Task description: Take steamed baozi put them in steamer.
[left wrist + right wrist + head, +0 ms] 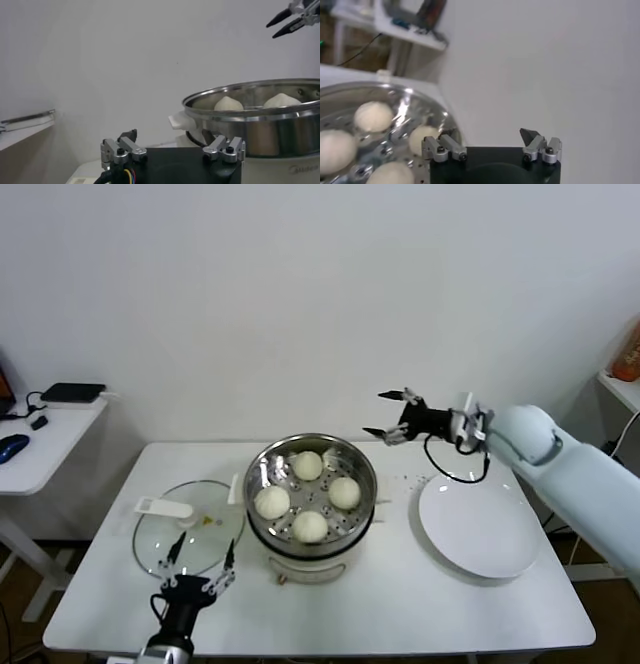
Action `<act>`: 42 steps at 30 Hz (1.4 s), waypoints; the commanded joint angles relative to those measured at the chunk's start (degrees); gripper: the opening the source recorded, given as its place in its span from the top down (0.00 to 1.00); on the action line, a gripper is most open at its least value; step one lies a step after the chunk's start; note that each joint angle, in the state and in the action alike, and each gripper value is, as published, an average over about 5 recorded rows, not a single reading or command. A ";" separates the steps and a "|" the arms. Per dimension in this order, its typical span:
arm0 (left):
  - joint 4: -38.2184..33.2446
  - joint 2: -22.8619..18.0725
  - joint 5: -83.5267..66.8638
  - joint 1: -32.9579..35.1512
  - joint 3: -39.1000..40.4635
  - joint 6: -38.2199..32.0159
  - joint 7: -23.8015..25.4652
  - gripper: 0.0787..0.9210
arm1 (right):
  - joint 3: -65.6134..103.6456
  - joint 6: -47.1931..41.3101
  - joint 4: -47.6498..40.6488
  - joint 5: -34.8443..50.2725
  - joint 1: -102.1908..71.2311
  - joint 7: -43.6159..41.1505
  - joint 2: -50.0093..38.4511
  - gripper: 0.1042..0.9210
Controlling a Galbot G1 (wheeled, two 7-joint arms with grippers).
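Observation:
Several cream-white baozi (308,465) (344,492) (271,502) lie in the shiny steel steamer (260,467) on its white pot base at the table's middle. My right gripper (391,415) is open and empty, raised in the air to the right of the steamer and behind the white plate (478,524). The right wrist view shows the baozi (373,116) in the steamer (415,100) below. My left gripper (198,564) is open and empty at the table's front edge, in front of the glass lid. The left wrist view shows the steamer (260,112) with two baozi tops (228,104).
A flat glass lid (150,536) with a white handle lies left of the steamer. The white plate holds nothing. A side desk (35,454) with a mouse and a black device stands at the far left. A wall is close behind the table.

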 commanded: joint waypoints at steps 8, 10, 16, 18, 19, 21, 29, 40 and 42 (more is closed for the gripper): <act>-0.20 0.59 -0.82 -0.87 -0.73 0.77 -0.89 0.12 | 53.44 14.13 13.72 -8.83 -59.35 14.20 19.71 0.12; -0.16 0.76 -1.12 -0.83 -1.15 0.83 -0.82 0.12 | 53.73 15.40 14.38 -9.16 -61.26 15.10 21.28 0.12; 0.01 0.95 -1.64 -0.73 -2.02 0.68 -0.23 0.12 | 54.62 18.05 16.85 -8.57 -67.58 17.69 26.12 0.12; 0.17 1.04 -1.87 -0.88 -2.46 0.63 0.07 0.12 | 54.44 19.20 17.10 -8.40 -69.43 18.49 27.27 0.12; 0.25 1.10 -2.11 -0.93 -2.73 0.59 0.19 0.12 | 54.22 19.82 17.16 -8.24 -70.26 18.98 27.70 0.12; 0.33 1.25 -2.93 -0.93 -3.32 0.51 0.37 0.12 | 53.74 20.81 17.39 -7.96 -71.75 19.81 28.49 0.12; 0.05 1.80 -5.37 -0.35 -5.56 0.07 1.40 0.12 | 52.30 22.79 19.18 -7.57 -75.62 20.88 30.22 0.12; 0.18 1.67 -5.39 -0.66 -6.37 0.13 1.42 0.12 | 51.81 23.89 20.38 -7.36 -78.57 19.34 31.60 0.12; 0.19 1.65 -5.40 -0.67 -6.45 0.12 1.45 0.12 | 51.76 23.97 20.38 -7.28 -78.77 19.19 31.66 0.12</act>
